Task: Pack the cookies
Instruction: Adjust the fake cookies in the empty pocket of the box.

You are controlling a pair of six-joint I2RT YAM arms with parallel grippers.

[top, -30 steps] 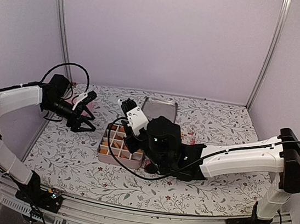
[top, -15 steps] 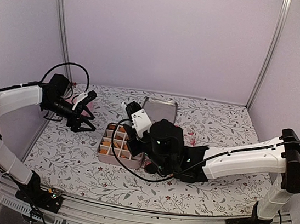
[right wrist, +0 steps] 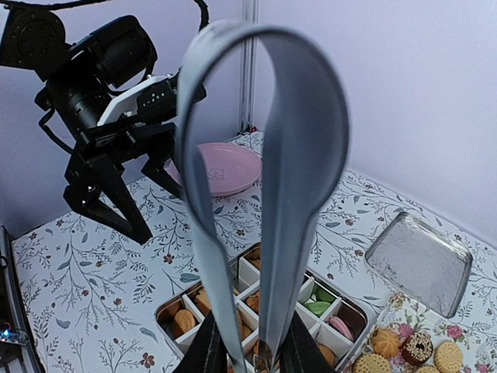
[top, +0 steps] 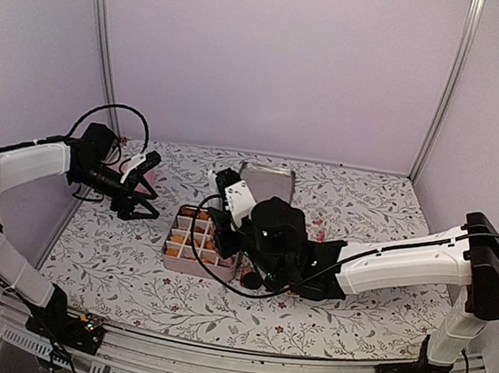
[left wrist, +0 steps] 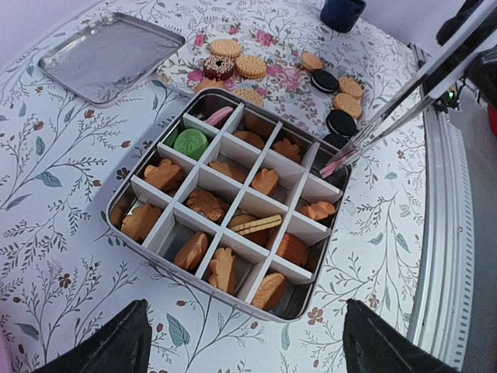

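Observation:
A metal tin point(left wrist: 330, 252) with white dividers holds golden cookies point(left wrist: 208, 203), a green one point(left wrist: 190, 142) and a pink one point(left wrist: 220, 116); it also shows in the top view point(top: 170, 251). More cookies point(left wrist: 250, 67) lie loose on a floral mat to the right of it, some black point(left wrist: 342, 122). My right gripper point(right wrist: 256, 353) point(top: 222, 224) is shut on metal tongs point(right wrist: 307, 155), whose tips point(left wrist: 334, 165) hang over the tin's right side. Whether the tips hold a cookie I cannot tell. My left gripper point(left wrist: 248, 357) point(top: 138, 195) is open and empty, left of the tin.
The tin's lid point(top: 265, 184) point(left wrist: 109, 56) lies flat behind the tin. A large pink plate point(right wrist: 221, 167) sits at the back left near the left gripper. A dark blue cup point(left wrist: 342, 12) stands beyond the loose cookies. Walls close the back and sides.
My right gripper with the tongs has shifted slightly right and down over the tin. The left arm has not moved.

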